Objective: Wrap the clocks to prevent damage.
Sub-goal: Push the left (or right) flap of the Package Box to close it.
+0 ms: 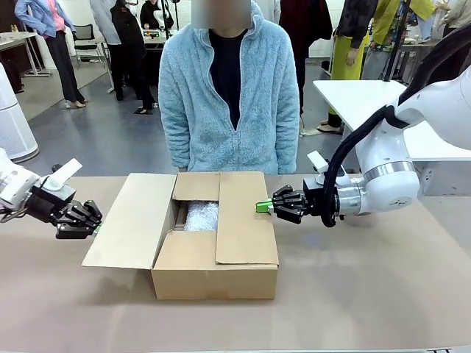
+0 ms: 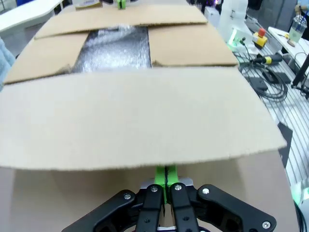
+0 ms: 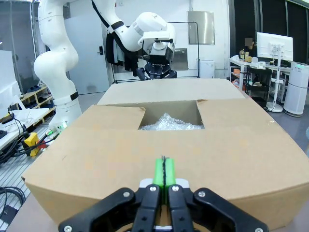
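Observation:
The clocks (image 1: 202, 216) lie as a bubble-wrapped bundle inside the brown cardboard box (image 1: 213, 276), seen through the gap between its flaps. The same bundle (image 2: 116, 48) shows in the left wrist view, and the bundle (image 3: 169, 123) shows past the near flap in the right wrist view. My left gripper (image 1: 96, 229) is shut and holds nothing, at the outer edge of the splayed left flap (image 2: 135, 116). My right gripper (image 1: 263, 207) is shut and holds nothing, its green tips at the edge of the right flap (image 1: 246, 217), which lies over the box top.
A person in a light blue fleece (image 1: 229, 95) stands at the table's far edge behind the box. Bare brown table (image 1: 368, 279) lies in front of the box and to its right. Cables and gear (image 2: 260, 63) lie beyond the table on the left arm's side.

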Controlling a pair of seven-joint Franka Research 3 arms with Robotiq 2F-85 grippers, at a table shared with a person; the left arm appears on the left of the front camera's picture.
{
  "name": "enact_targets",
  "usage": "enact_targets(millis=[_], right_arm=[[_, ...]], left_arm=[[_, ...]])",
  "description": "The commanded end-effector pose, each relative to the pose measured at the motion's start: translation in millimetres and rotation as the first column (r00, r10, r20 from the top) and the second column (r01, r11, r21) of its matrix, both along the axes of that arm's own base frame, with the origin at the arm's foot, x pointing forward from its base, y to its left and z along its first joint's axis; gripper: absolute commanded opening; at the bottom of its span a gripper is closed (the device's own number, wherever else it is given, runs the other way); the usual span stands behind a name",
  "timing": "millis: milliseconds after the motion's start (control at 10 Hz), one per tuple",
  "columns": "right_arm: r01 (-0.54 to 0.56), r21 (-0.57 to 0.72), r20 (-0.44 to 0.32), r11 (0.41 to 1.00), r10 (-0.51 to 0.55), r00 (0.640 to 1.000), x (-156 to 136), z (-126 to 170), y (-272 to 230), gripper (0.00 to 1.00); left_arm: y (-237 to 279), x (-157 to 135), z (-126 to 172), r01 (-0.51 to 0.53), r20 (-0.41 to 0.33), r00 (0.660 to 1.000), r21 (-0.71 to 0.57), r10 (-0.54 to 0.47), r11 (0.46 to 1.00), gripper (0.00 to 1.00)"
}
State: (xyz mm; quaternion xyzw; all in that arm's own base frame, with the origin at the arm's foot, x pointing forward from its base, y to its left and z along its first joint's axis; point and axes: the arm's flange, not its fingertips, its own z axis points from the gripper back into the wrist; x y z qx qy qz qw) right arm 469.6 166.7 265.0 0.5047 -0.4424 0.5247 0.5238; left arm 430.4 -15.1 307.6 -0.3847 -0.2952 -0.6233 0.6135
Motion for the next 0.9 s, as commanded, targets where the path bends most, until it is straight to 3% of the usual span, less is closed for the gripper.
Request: enact_targets(millis=[0,300,800], right_arm=[[0.016,0.002,-0.009,1.0,-0.016,1.0,-1,-4,1,0.01],[0.016,0.002,-0.009,1.0,-0.016,1.0,-1,-4,1,0.01],[0.016,0.002,-0.009,1.0,-0.016,1.0,-1,-4,1,0.01]], left_arm=[[-12,4,2,0.001,0.014,1.0,-0.13,0.001,0.991,0.0],[-17,10,17,-0.045,-0.088,0.996,-0.379,0.013,0.924,0.0],[-69,15,33,0.03,-0.021,0.999,-0.383,-0.041,0.923,0.0]])
